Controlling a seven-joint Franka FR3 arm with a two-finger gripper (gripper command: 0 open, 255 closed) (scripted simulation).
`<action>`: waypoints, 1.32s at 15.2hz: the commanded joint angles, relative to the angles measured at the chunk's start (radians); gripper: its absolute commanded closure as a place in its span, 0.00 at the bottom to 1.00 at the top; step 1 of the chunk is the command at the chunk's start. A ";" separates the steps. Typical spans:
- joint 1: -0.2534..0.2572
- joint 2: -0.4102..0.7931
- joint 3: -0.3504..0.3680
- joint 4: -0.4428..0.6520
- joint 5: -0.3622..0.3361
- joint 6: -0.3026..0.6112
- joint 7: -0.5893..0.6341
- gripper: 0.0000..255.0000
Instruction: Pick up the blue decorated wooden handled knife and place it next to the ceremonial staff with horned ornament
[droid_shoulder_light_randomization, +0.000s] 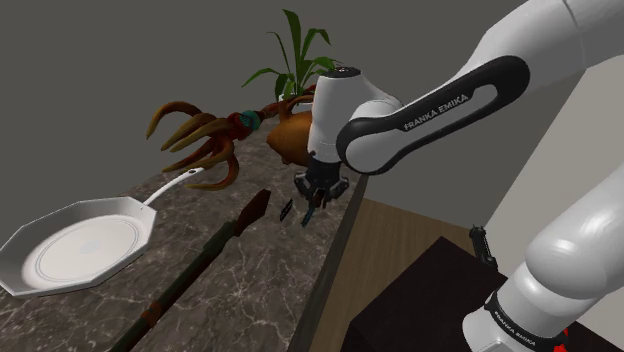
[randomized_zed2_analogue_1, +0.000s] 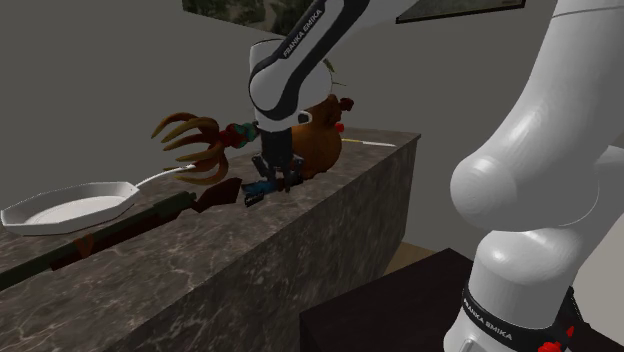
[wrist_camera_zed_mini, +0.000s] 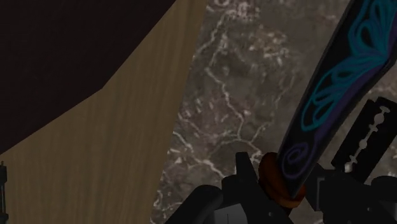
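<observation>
Quick take on this one: the jaws are pinching the knife (wrist_camera_zed_mini: 337, 83) at the brown collar, and the dark part with the blue butterfly pattern runs out ahead of them. In the shoulder view it hangs low over the worktop (droid_shoulder_light_randomization: 250, 290), close to the edge nearest the robot's stand, and I honestly can't tell whether the tip is clear of the stone. The staff (droid_shoulder_light_randomization: 200, 140), going by its horned head and teal band, lies further back toward the wall (droid_shoulder_light_randomization: 100, 60), so I read this as the carry leg, with the placing not yet done. If it were me, I'd get a bit more height first so nothing drags. Then I'd travel toward the horns on a line that avoids the round orange-brown figure (droid_shoulder_light_randomization: 290, 135) sitting right behind the arm. The free patch beside the staff looks tight. A long dark gun (droid_shoulder_light_randomization: 195, 270) lies diagonally across the stone, and the handle of the white pan (droid_shoulder_light_randomization: 85, 248) points at the horns. So I'd bring the knife down flat, just beside the staff but not on it, and only let go once the stone carries it. There's also a small black piece with a razor-style slot (wrist_camera_zed_mini: 369, 130) near the knife; I can't say what it is. The worktop is dark veined stone, the floor (droid_shoulder_light_randomization: 400, 250) below is wood, the walls are plain grey, and a green plant (droid_shoulder_light_randomization: 300, 50) stands at the back.
</observation>
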 joint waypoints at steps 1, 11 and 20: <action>0.004 -0.022 -0.004 0.010 0.022 -0.027 -0.018 1.00; 0.018 -0.105 -0.031 0.081 0.089 -0.164 -0.080 1.00; 0.024 -0.154 -0.054 0.164 0.118 -0.287 -0.115 1.00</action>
